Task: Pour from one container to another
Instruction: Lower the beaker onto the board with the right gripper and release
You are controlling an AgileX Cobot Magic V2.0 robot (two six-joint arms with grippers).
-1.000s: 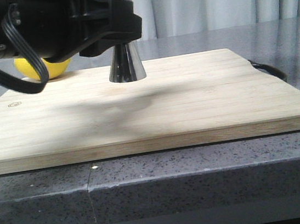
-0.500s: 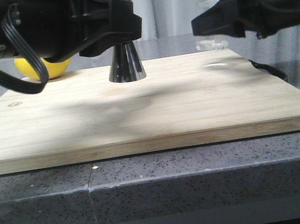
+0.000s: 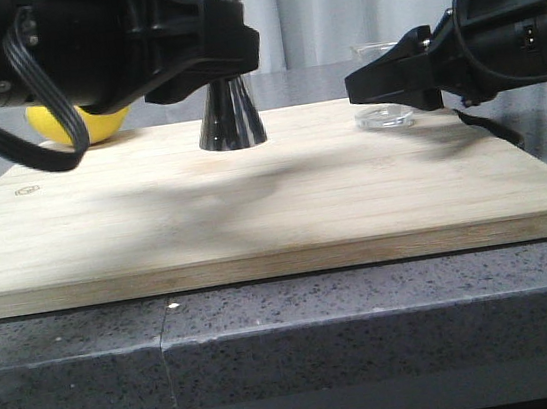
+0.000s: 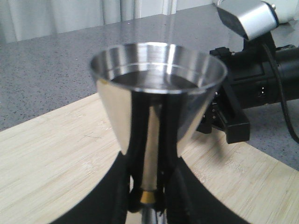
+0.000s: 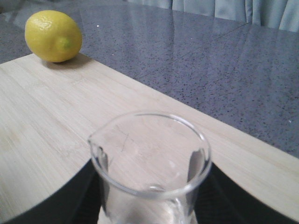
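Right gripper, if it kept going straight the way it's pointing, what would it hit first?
The right gripper, holding the glass beaker, points left across the cutting board. The steel jigger in the left gripper looks first in line, though depth is unclear.

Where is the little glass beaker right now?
In the front view the glass beaker stands on the wooden board's far right, between the right gripper's jaws.

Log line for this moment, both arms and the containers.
left gripper: shut on jigger, upright above cutting board | right gripper: around beaker, base on board, grip unclear | lemon: on board, back left corner
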